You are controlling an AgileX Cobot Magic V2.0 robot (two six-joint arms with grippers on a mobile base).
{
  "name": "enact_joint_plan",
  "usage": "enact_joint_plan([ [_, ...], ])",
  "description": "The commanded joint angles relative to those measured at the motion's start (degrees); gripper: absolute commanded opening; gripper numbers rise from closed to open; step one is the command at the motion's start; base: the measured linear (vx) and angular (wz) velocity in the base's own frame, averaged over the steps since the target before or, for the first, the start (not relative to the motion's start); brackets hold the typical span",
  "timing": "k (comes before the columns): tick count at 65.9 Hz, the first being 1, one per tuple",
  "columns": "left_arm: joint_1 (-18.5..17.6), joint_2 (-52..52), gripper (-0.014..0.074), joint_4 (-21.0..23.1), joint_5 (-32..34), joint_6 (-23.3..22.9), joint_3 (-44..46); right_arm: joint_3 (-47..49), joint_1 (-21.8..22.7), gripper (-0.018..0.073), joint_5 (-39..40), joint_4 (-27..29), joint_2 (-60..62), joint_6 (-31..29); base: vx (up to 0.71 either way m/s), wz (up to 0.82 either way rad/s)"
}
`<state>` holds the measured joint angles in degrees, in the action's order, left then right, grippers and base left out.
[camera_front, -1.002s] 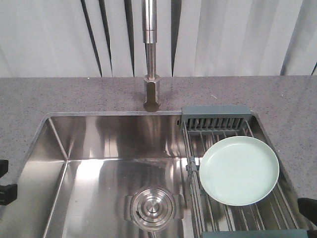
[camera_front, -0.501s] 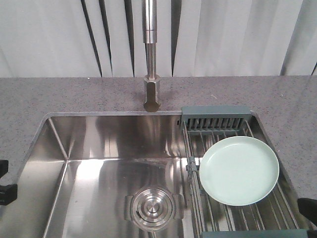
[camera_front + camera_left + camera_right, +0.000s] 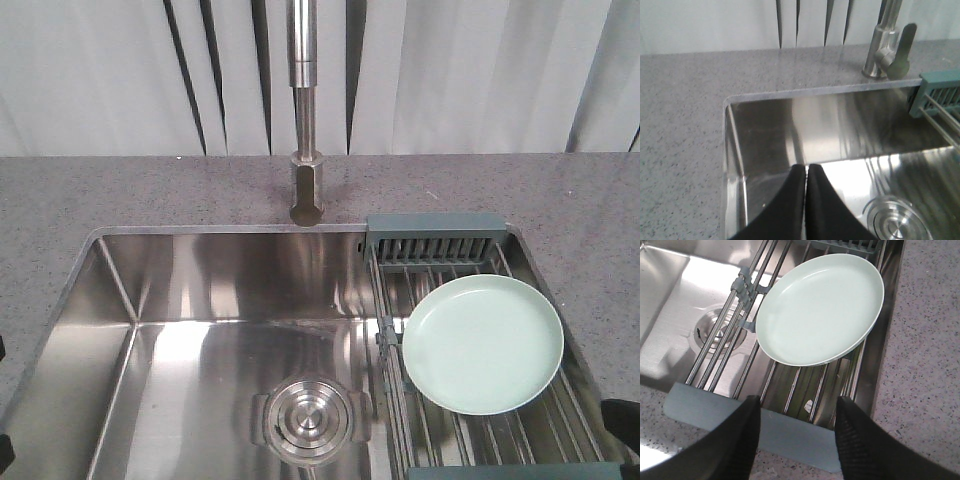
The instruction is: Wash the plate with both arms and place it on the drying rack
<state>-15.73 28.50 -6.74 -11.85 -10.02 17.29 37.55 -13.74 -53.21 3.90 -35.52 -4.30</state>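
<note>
The pale mint-green plate [image 3: 483, 344] lies face up and slightly tilted on the metal rods of the drying rack [image 3: 435, 236], which spans the right end of the sink. In the right wrist view the plate [image 3: 820, 310] rests on the rack [image 3: 790, 432] beyond my right gripper [image 3: 798, 400]. That gripper is open and empty above the rack's near grey-teal bar, apart from the plate. My left gripper [image 3: 806, 167] is shut on nothing over the left part of the basin. In the front view the arms show only as black slivers at the bottom corners.
A steel faucet [image 3: 305, 120] rises behind the sink's back edge. The round steel drain [image 3: 308, 418] sits in the basin floor left of the rack. Speckled grey countertop [image 3: 120, 195] surrounds the stainless sink [image 3: 200, 280].
The black part of the left arm at the front view's left edge has slipped down and outward, nearly out of view. Plate, rack and right arm have stayed put.
</note>
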Motion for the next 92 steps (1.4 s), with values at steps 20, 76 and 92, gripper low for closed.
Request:
enact_joint_plan([
  [20,8.9,-8.6,-0.0006,13.4,13.4,9.6,-8.0,1.4,-0.2,0.0351,2.9,-0.2,-0.1,-0.2,0.0,0.0],
  [76,16.7,-30.1,-0.0006,10.1,12.4,7.9,-17.4,1.4,-0.2,0.0351,2.8,-0.2,0.0,-0.2,0.0,0.0],
  [92,16.7,-30.1,-0.0006,10.1,10.2,7.4,-17.4,1.4,-0.2,0.0351,2.7,-0.2,0.0,-0.2,0.0,0.0],
])
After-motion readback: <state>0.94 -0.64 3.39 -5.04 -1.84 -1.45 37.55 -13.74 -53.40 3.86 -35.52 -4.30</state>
